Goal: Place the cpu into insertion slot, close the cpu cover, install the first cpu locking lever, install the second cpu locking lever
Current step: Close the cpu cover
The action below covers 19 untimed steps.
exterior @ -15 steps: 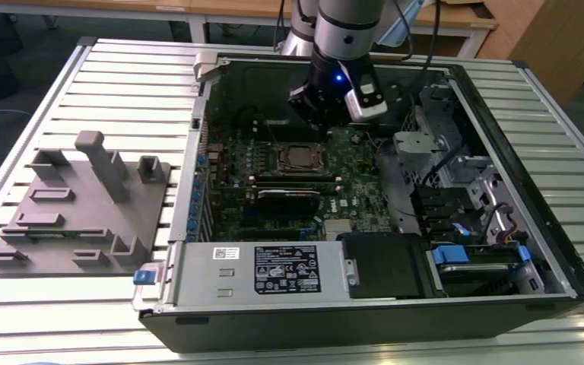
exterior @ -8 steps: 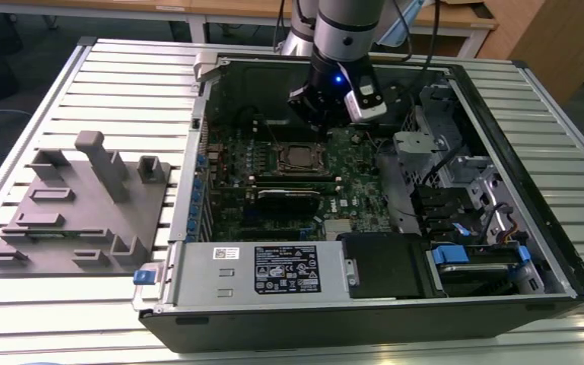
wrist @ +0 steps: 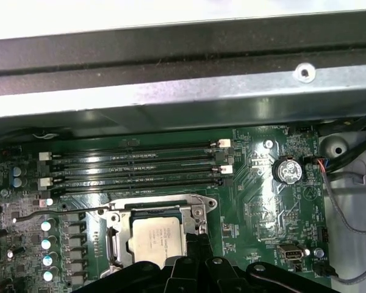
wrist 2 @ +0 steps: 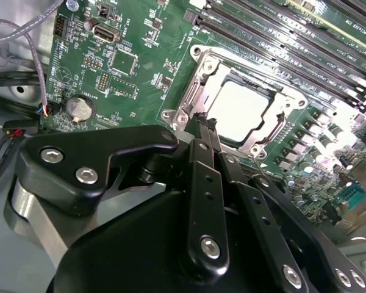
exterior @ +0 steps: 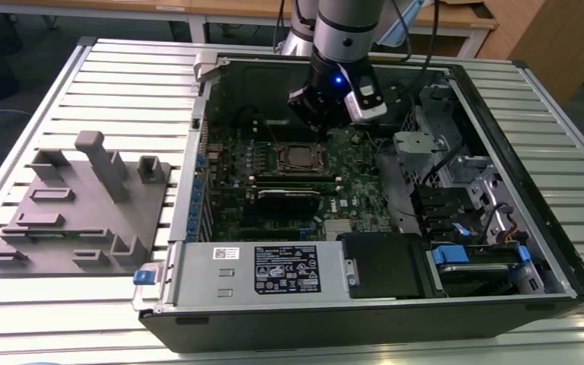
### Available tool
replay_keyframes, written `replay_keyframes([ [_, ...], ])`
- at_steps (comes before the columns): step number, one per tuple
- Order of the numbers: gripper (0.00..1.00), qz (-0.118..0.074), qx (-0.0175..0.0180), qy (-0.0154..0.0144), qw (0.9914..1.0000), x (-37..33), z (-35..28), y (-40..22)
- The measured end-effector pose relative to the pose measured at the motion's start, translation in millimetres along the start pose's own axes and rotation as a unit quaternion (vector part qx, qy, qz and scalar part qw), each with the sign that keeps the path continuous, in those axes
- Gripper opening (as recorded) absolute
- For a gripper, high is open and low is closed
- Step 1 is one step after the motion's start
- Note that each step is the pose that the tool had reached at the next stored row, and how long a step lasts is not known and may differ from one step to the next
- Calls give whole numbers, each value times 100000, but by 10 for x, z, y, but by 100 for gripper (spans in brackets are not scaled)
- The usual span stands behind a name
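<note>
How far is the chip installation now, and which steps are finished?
Done: the chip lies in its socket, and the metal cover looks folded down over it. In hand: the gripper sits at the cover's edge. Left: the two locking levers; whether either is latched is unclear.

The cpu (wrist 2: 247, 110) has a dull, pale metal top. The cpu cover (wrist 2: 201, 73) framing it is bright, glossy metal. The motherboard (wrist 2: 146, 55) is shiny green. The gripper (wrist 2: 204, 125) is matt black with polished screw heads. In the exterior view, at nine o'clock from the black computer case (exterior: 535, 190), a matt grey fixture (exterior: 79, 220) sits on a ribbed pale metal table (exterior: 119, 84).
</note>
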State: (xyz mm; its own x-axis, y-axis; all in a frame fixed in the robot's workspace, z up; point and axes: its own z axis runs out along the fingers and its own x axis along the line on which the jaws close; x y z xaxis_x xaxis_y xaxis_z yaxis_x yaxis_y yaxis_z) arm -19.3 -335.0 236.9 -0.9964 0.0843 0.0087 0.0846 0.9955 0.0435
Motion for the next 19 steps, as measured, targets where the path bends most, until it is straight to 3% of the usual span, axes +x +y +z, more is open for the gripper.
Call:
replay_keyframes([
  [6,11,-940,73,3,99996,2,12,-1],
  [13,11,-1355,1071,-327,99985,3,29,-4],
  [19,11,-1512,1337,-526,99978,28,48,-19],
])
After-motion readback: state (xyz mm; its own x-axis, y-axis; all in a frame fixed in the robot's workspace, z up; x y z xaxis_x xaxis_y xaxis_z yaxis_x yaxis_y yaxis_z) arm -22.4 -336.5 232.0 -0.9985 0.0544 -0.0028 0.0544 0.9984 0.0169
